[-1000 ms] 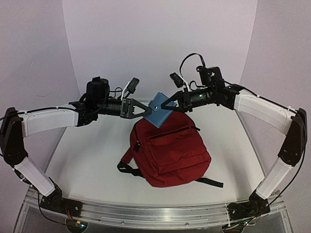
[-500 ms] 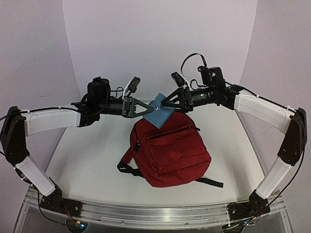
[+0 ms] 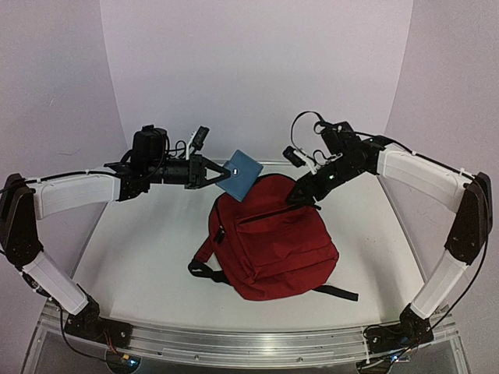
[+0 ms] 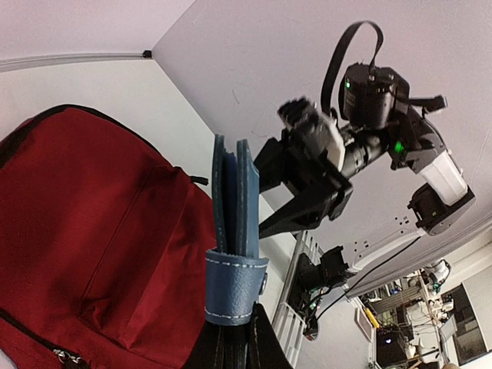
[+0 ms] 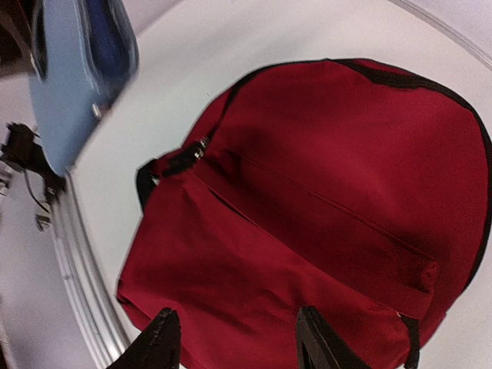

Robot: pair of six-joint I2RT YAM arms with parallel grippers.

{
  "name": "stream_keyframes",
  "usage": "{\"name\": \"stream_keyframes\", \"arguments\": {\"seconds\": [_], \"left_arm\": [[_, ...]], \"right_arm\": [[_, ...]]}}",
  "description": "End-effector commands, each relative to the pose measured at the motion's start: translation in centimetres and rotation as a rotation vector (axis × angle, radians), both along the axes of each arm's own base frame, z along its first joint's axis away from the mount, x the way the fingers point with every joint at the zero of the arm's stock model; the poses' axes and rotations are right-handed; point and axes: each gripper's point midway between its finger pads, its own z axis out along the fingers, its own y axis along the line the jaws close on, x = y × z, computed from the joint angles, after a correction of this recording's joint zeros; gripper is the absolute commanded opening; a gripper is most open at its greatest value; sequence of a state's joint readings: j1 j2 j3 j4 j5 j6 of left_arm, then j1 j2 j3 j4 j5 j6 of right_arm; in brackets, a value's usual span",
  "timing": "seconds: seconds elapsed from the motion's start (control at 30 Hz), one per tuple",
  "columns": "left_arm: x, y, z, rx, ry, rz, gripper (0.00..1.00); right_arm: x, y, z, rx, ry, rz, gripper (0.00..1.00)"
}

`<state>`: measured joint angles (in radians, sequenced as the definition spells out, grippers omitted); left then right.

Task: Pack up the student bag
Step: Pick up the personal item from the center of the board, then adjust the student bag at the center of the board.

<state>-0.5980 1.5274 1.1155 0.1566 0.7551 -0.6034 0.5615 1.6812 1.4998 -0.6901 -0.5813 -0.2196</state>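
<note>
The dark red student bag [image 3: 273, 241] lies flat on the white table, front pocket up, its zips shut. My left gripper [image 3: 218, 174] is shut on a blue notebook [image 3: 239, 173] with a snap strap and holds it in the air above the bag's far left corner. In the left wrist view the notebook [image 4: 234, 223] stands edge-on between my fingers, with the bag [image 4: 92, 231] below it. My right gripper [image 3: 299, 195] is open and empty just above the bag's top edge. The right wrist view shows the bag [image 5: 323, 200] under my open gripper [image 5: 238, 347] and the notebook [image 5: 73, 92] at top left.
Black straps [image 3: 204, 269] stick out from the bag's left side and one strap [image 3: 339, 293] trails at its lower right. The table's metal front rail [image 3: 249, 343] runs along the near edge. Pale walls close in the back and sides.
My right gripper let go of the blue notebook, opened and dropped to the bag's top edge. My left gripper drew back to the left with the notebook.
</note>
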Motion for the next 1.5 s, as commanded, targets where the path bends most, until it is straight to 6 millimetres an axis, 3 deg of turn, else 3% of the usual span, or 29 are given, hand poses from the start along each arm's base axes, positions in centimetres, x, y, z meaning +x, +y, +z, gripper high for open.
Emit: {"name": "stream_keyframes", "arguments": {"seconds": [0.0, 0.2, 0.3, 0.5, 0.7, 0.87, 1.0, 1.07, 1.17, 1.27, 1.47], "left_arm": [[0.3, 1.5, 2.3, -0.04, -0.049, 0.045, 0.0], [0.6, 2.0, 1.8, -0.036, -0.026, 0.055, 0.0], [1.6, 2.6, 1.1, -0.005, -0.009, 0.106, 0.0], [6.4, 5.9, -2.8, 0.118, 0.082, 0.312, 0.0], [12.2, 8.5, -6.3, 0.389, 0.01, 0.51, 0.0], [17.2, 8.0, -11.2, 0.573, 0.0, 0.531, 0.0], [18.8, 5.5, -12.9, 0.573, -0.025, 0.428, 0.0], [18.5, 3.8, -13.6, 0.595, -0.058, 0.354, 0.0], [16.5, 0.8, -15.1, 0.668, -0.129, 0.23, 0.0], [13.3, -0.8, -16.9, 0.713, -0.132, 0.129, 0.0], [7.6, -1.0, -16.2, 0.653, -0.123, 0.079, 0.0]], "right_arm": [[-0.5, -0.8, -4.5, -0.263, -0.088, 0.059, 0.48], [-3.9, 0.7, -7.2, -0.367, -0.087, 0.118, 0.57], [-5.2, 0.0, -8.0, -0.375, -0.042, 0.093, 0.61], [-6.8, -3.6, -8.7, -0.431, -0.006, 0.047, 0.64], [-7.1, -8.9, -9.7, -0.49, 0.074, -0.05, 0.64], [-7.4, -12.2, -10.9, -0.566, 0.131, -0.094, 0.64], [-8.4, -13.5, -12.3, -0.627, 0.163, -0.089, 0.64], [-8.6, -14.1, -13.2, -0.66, 0.176, -0.085, 0.64], [-7.9, -14.5, -14.4, -0.687, 0.201, -0.086, 0.63], [-5.0, -14.9, -15.3, -0.697, 0.19, -0.121, 0.62], [2.1, -14.3, -15.6, -0.656, 0.14, -0.181, 0.61]]}}
